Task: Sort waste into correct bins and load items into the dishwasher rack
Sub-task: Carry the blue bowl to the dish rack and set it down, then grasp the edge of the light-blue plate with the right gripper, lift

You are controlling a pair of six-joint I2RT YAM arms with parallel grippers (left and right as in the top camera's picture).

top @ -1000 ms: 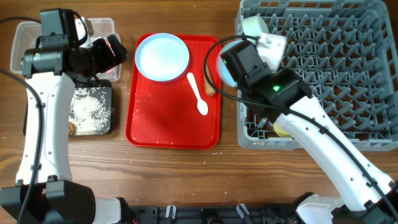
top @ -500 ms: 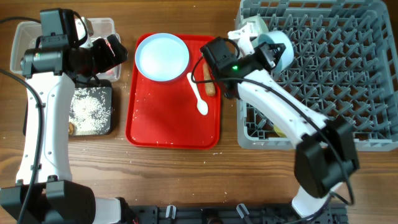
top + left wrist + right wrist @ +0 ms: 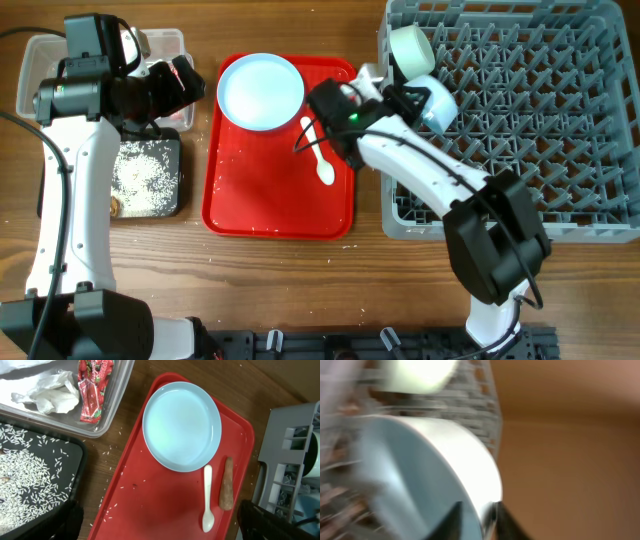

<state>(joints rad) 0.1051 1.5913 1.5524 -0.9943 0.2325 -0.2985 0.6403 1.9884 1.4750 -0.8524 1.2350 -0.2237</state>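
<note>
My right gripper (image 3: 408,100) (image 3: 477,515) is opening at the rim of the light blue bowl (image 3: 437,102) (image 3: 420,475), which is tilted over the left side of the grey dishwasher rack (image 3: 540,130). The right wrist view is blurred. A pale green bowl (image 3: 410,45) lies on its side in the rack beside it. My left gripper (image 3: 185,85) (image 3: 167,525) is open and empty above the clear tub. The pale blue plate (image 3: 260,90) (image 3: 181,425), white spoon (image 3: 320,155) (image 3: 207,500) and brown food stick (image 3: 226,490) lie on the tray. The yellow cup is hidden.
The red serving tray (image 3: 270,205) (image 3: 160,505) holds scattered rice grains. The clear tub (image 3: 35,60) (image 3: 117,397) holds crumpled paper (image 3: 50,397) and the snack wrapper (image 3: 90,385). The black tray (image 3: 181,185) (image 3: 80,455) holds rice. The right arm's wrist hangs over the tray's right edge.
The right arm has folded back towards the tray and carried the light blue bowl from the rack's left edge into the rack. The left arm has not moved.
</note>
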